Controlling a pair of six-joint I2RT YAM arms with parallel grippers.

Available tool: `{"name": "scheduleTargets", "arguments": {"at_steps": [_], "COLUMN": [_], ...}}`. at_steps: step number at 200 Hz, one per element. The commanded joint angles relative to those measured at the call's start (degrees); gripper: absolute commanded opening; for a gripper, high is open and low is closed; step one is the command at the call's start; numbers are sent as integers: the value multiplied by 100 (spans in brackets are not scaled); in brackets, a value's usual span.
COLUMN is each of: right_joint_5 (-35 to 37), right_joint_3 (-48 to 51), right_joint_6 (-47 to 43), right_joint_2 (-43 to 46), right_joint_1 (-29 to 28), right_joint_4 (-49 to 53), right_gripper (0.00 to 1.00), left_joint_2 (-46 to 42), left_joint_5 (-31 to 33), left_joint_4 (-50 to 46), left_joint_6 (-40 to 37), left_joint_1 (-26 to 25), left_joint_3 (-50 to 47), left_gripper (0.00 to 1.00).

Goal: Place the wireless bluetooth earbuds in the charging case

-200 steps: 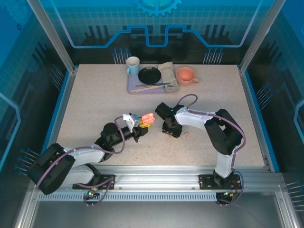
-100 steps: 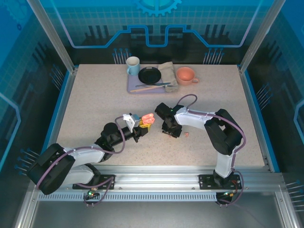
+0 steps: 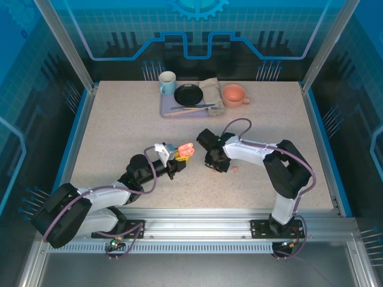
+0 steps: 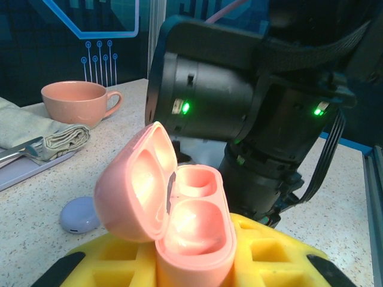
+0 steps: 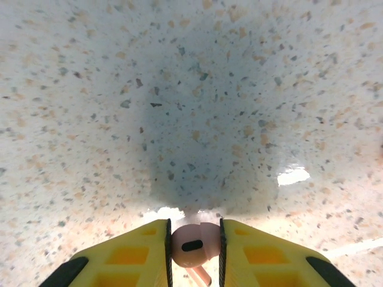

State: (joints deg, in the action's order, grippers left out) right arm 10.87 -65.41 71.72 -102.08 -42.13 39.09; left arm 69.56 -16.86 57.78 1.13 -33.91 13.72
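One salmon-pink earbud, pinched by its rounded head in your right pincer, could swivel and jam entering the charging case your left pincer grips.

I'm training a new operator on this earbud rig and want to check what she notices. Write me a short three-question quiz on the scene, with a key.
1. True or false: the pink case held by the left gripper is open, and both of its wells are empty.
2. What is between the fingers of the right gripper?
A. a pink earbud
B. a purple earbud
C. a spoon
3. Fill in: the pale case lying on the table has its lid ____ (open or shut).

Key: 1 true; 2 A; 3 shut.
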Motion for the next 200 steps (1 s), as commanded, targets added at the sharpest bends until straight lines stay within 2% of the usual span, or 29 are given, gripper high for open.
{"name": "scheduleTargets", "arguments": {"at_steps": [1, 69, 131, 200], "right_joint_5": [252, 611, 810, 329], "right_joint_3": [41, 283, 306, 106], "right_joint_6": [-148, -580, -1498, -2530], "right_joint_2": [420, 1584, 2835, 3553], "right_joint_1": [-96, 32, 96, 135], "right_joint_4": [35, -168, -796, -1850], "right_gripper": [23, 21, 19, 19], "left_joint_2": [-107, 55, 384, 1007], "left_joint_5": [-194, -307, -448, -692], "left_joint_4": [-12, -74, 18, 145], "left_joint_6": [-139, -156, -122, -66], "left_joint_1": [11, 14, 10, 9], "left_joint_3": [155, 298, 594, 1225], "left_gripper": [0, 0, 0, 0]}}
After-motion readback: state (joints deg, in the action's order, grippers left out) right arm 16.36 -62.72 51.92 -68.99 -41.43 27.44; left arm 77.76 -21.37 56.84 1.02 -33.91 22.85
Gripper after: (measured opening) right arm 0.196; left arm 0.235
